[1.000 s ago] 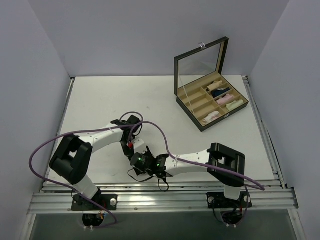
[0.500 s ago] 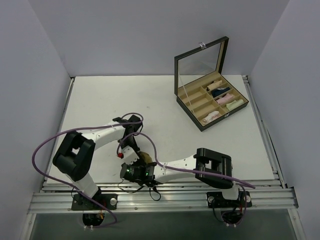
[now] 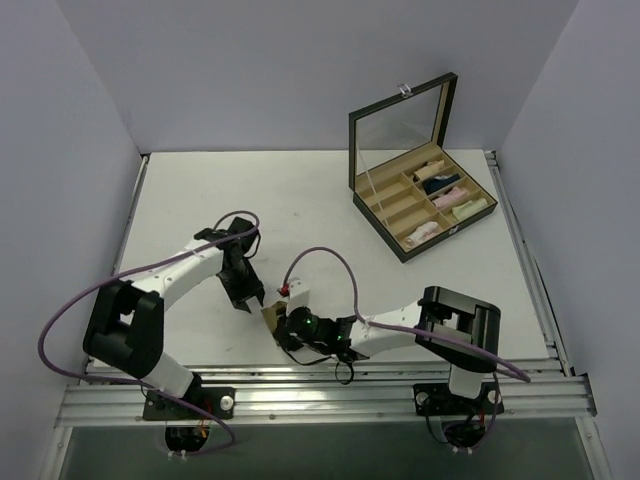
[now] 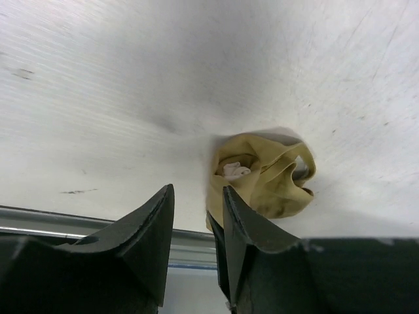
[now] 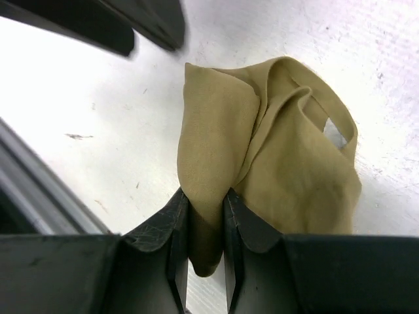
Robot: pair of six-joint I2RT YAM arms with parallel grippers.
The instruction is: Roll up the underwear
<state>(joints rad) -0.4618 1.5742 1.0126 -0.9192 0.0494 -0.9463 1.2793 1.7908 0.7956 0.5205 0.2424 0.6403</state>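
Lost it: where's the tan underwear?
Top view: the tan underwear sits left of centre by the table's near edge, pinched in the right claw beside the left claw.

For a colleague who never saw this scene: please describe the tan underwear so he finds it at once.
On the white table, look near the front rail. There the right tool pinches the tan underwear, a loose crumpled piece; all other cloths lie rolled in the far black box.

From where I stand, nothing can be read in any of the views: no lettering, label, brand, number or sign shows clearly enough to make out.
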